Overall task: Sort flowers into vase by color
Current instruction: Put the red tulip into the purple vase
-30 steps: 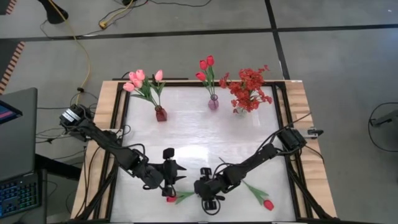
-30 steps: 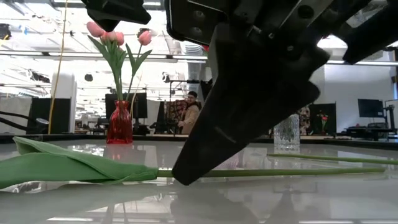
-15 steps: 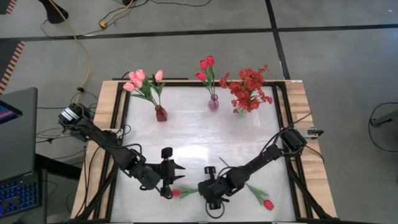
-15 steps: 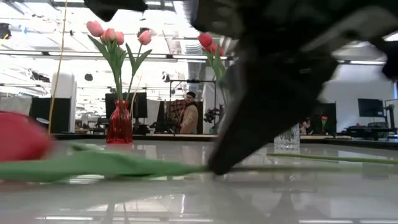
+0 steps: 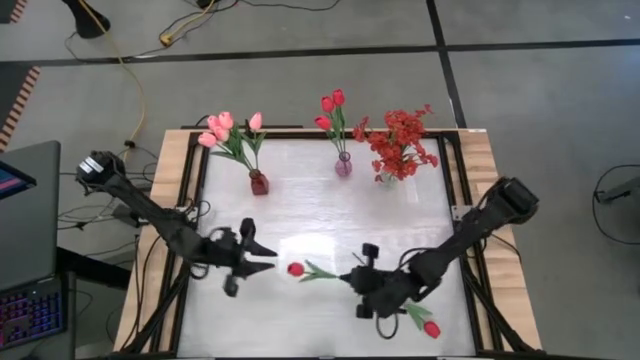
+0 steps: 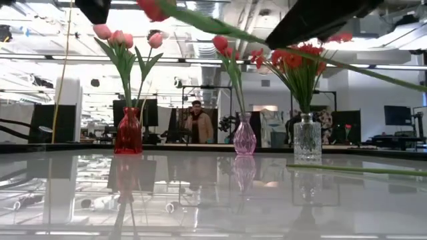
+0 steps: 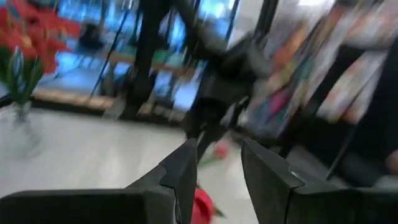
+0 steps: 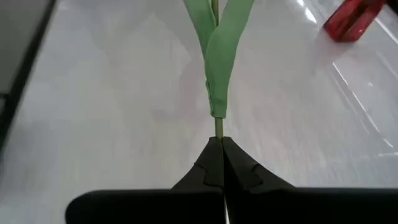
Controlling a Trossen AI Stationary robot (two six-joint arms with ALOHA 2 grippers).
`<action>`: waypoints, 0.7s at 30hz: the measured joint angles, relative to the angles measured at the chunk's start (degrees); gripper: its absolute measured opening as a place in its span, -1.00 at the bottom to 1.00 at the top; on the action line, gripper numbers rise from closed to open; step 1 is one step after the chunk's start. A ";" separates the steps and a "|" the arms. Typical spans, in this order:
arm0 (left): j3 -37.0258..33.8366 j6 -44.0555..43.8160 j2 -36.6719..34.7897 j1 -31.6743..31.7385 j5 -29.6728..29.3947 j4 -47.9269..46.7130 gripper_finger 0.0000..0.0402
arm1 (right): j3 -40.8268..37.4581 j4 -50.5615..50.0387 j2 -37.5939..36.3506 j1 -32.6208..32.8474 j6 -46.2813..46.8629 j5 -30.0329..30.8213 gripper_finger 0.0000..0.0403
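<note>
One red tulip (image 5: pixel 296 269), green-leaved and thin-stemmed, hangs pinched in the right pincer (image 5: pixel 357 283); left pincer (image 5: pixel 262 262) spread.

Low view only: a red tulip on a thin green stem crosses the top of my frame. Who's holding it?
Observer: The right gripper, shut on the thin green stem just past its leaf, per the right wrist view.
Operator: Left gripper?
Observer: The left gripper is open and empty, pointing at the red tulip blossom, a gap apart.
Operator: Any left to sort?
Observer: One more red tulip lies on the white table by the right arm.
</note>
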 joint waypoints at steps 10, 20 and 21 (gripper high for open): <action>-9.36 0.53 6.99 0.36 0.40 28.15 -0.43 | -9.66 20.28 -11.13 1.08 -7.57 13.53 -0.92; 7.26 6.24 26.46 3.83 -1.05 28.30 -0.40 | -9.56 45.73 -8.30 -5.49 -20.57 9.16 -0.92; 9.27 7.52 28.15 3.93 -0.99 28.27 -0.38 | -9.52 45.87 -8.01 -5.94 -20.38 8.45 -0.92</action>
